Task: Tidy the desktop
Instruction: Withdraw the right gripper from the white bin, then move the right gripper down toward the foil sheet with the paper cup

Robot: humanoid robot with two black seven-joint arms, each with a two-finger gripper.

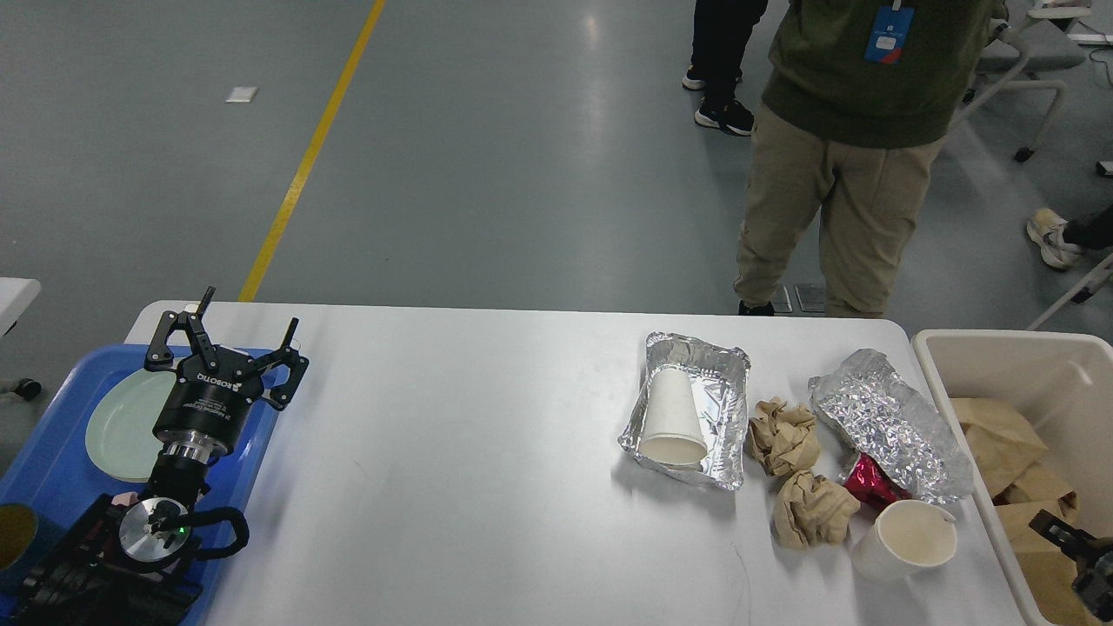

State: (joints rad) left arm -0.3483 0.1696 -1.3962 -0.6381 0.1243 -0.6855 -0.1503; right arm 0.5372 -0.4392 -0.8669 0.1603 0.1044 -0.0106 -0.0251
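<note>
The white desktop (pixel 487 452) fills the lower part of the head view. On its right side lie a foil tray (pixel 726 382) with a white paper cup (pixel 674 417) on its side in it, two crumpled brown paper balls (pixel 783 435) (pixel 813 509), a crumpled foil sheet (pixel 887 426), a red wrapper (pixel 869 482) and a second white cup (pixel 904 539). My left gripper (pixel 250 309) stands open and holds nothing, over the desktop's left edge. Only a dark bit of my right gripper (pixel 1074 543) shows at the lower right, over the bin.
A blue tray (pixel 52 469) with a pale green plate (pixel 122 426) sits at the left edge, under my left arm. A beige bin (pixel 1000 356) at the right holds brown paper (pixel 1000 439). A person (pixel 852 130) stands just beyond the far edge.
</note>
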